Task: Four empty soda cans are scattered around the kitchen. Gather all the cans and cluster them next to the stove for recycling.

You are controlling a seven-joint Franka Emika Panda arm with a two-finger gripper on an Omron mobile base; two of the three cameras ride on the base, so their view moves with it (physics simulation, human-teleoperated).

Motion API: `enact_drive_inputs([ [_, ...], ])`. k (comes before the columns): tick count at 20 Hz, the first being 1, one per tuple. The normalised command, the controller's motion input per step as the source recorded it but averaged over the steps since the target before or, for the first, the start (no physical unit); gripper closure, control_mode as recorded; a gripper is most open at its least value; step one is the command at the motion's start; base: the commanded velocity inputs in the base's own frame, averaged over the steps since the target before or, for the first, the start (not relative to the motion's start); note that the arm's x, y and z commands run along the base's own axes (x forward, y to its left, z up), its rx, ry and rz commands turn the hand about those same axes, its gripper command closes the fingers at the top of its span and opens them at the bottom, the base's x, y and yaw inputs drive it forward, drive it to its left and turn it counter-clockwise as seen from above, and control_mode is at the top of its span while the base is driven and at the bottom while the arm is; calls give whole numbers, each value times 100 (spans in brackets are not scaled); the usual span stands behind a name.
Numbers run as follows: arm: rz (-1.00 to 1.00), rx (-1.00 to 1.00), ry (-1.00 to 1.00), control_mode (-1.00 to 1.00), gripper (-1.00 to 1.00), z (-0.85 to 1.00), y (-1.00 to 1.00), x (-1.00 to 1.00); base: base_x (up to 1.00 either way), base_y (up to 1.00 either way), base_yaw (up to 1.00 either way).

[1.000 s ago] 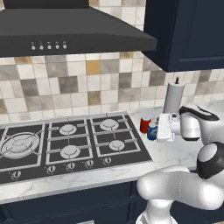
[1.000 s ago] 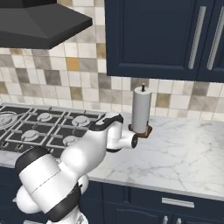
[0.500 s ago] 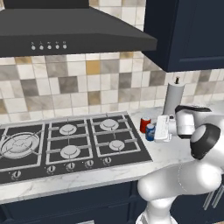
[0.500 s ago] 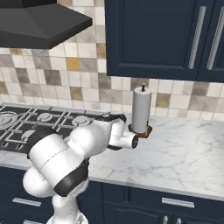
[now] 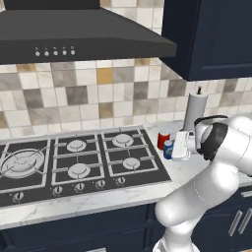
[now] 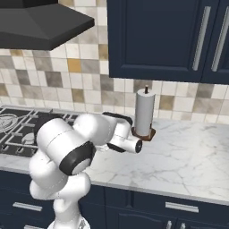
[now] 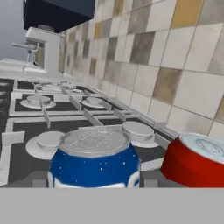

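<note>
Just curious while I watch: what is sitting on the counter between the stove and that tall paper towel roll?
Two soda cans: a red can and a blue can, side by side by the stove's right edge. The left base view shows them, short of the paper towel roll.

Marble counter (image 6: 192, 156): blue can (image 5: 168, 149), red can (image 5: 163, 140) (beside stove (image 5: 74, 160)), towel roll (image 6: 144, 112).

Home kitchen; gas stove (image 5: 74, 160), range hood (image 5: 78, 39), navy cabinets (image 6: 156, 40), tiled backsplash (image 5: 98, 98)

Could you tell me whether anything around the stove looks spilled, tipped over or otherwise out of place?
Nothing stands out. The blue can and red can stand upright beside the stove, the paper towel roll is upright, and no spill shows on the counter.
</note>
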Motion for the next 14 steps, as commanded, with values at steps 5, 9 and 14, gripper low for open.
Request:
enact_drive_inputs([
  [5,-2,0,0,-100,100,-25,-9,21,0,0,0],
  [9,-2,0,0,-100,100,-22,-9,26,0,0,0],
  [14,-1,0,0,-100,100,-18,-3,18,0,0,0],
])
